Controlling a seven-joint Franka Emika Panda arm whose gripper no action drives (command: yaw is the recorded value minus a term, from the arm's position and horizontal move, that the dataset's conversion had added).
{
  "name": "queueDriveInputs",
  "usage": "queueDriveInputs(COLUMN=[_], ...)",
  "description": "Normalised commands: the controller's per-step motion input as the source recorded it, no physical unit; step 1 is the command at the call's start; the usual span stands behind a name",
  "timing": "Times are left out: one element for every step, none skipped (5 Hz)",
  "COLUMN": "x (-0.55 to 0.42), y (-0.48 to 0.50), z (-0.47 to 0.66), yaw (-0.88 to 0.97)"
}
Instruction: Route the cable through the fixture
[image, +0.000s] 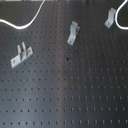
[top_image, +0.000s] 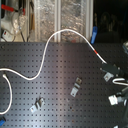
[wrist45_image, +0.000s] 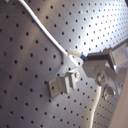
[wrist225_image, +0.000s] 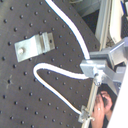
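Note:
The cable (top_image: 50, 42) is a thin white cord. In the second exterior view it arcs from that view's left edge across the black perforated board to my gripper (top_image: 107, 70) at the second exterior view's right. The gripper (wrist45_image: 88, 59) is shut on the cable (wrist45_image: 45, 32), close beside the fixture (wrist45_image: 62, 84), a small pale-grey bracket bolted to the board. In the second wrist view the cable (wrist225_image: 55, 72) loops past the fixture (wrist225_image: 32, 45) and into the gripper (wrist225_image: 93, 68). The fixture (image: 110, 19) stands at the first exterior view's upper right, with the cable (image: 119, 17) curving around it.
A longer narrow grey bracket (image: 73, 33) stands mid-board. A wide two-pronged bracket (image: 21, 54) sits at the first exterior view's left. Another arc of the cord (image: 22, 24) lies at the first exterior view's top left. Clutter and foil-covered panels (top_image: 60, 12) line the board's far edge.

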Motion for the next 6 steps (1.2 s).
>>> queueDriveInputs(x=[0.066,0.203,-0.026,-0.206,-0.316,-0.316], y=[-0.017,0.002,-0.09,-0.1,-0.055,-0.029], z=[0.43,-0.15,0.02,0.03,0.0,0.0], yaw=[0.0,-0.28,-0.01,0.25,0.45,0.51])
